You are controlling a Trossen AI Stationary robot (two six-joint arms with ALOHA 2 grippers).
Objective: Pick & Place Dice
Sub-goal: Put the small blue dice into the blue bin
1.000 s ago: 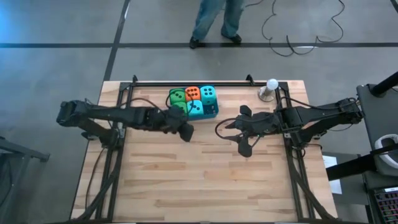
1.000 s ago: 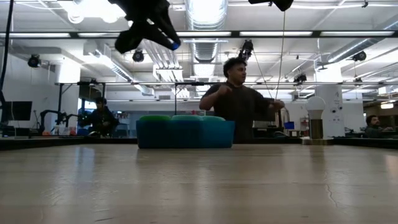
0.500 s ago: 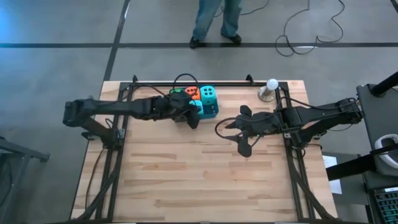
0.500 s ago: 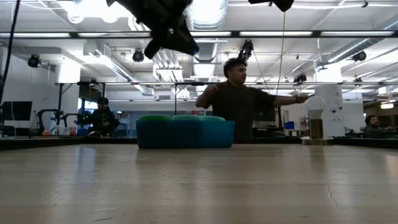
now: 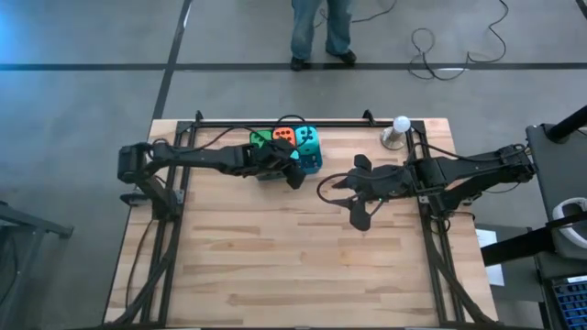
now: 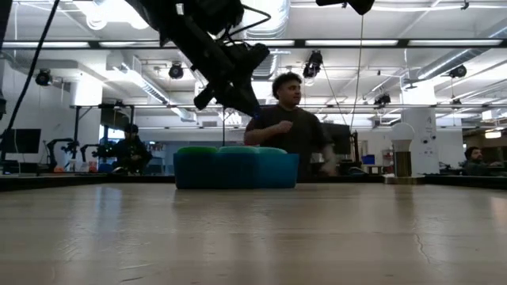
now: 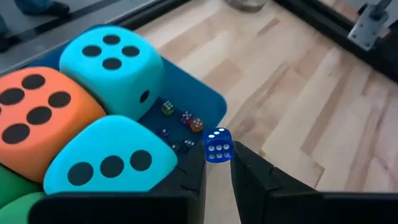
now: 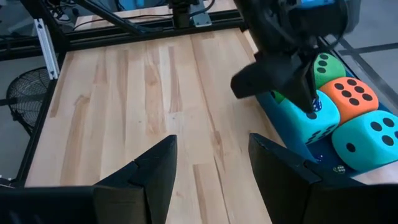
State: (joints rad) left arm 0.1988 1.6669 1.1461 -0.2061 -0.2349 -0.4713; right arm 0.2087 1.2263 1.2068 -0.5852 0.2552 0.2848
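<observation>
At the back of the table (image 5: 303,266), the left gripper (image 7: 217,154) hangs just over the near edge of the blue tray (image 7: 193,93). Its jaws are pinched shut on a tiny blue die (image 7: 217,145). The die is up in the air, right above the line where the tray ends and the wood starts. Inside the tray sit the big soft dice: two teal ones (image 7: 115,59), an orange one (image 7: 37,112) and some green (image 7: 12,186). A few more tiny dice (image 7: 186,117) lie on the tray floor in the bare corner. The right gripper (image 5: 353,192) waits above the wood to the right of the tray, with its jaws wide apart and nothing in them. I think the tiny die is meant to land in that bare corner. If the jaws let go right here, it could hit the rim and bounce out onto the table, because it is so close to the edge. It could also roll far, since it is small and hard. If the arm goes too low, it could bump the nearest teal die and shove the others. A person (image 6: 289,119) stands behind the table, well away from the arms.
</observation>
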